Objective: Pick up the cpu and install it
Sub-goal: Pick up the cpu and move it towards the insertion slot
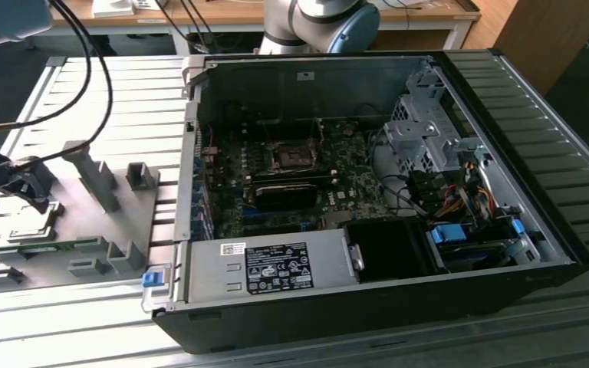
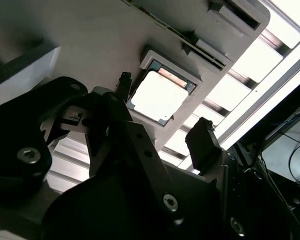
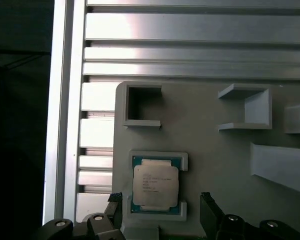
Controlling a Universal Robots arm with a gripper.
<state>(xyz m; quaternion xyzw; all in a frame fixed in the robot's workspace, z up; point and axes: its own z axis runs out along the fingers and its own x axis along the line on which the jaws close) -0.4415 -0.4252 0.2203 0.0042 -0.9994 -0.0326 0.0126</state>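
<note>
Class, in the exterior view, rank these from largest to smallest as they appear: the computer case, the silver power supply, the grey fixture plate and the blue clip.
1. computer case
2. grey fixture plate
3. silver power supply
4. blue clip

From my end the gripper (image 3: 160,199) is chopped off by the frame edge in the first wrist view, so I just get the tips of its fingers (image 3: 116,207) either side of the cpu (image 3: 156,186). In the second wrist view the cpu's top is blown out white and the gripper's dark body covers part of the fixture (image 2: 90,40). In the exterior view the arm (image 1: 320,23) runs off the top edge, and the socket (image 1: 296,159) is too small to tell what's in it.
</note>
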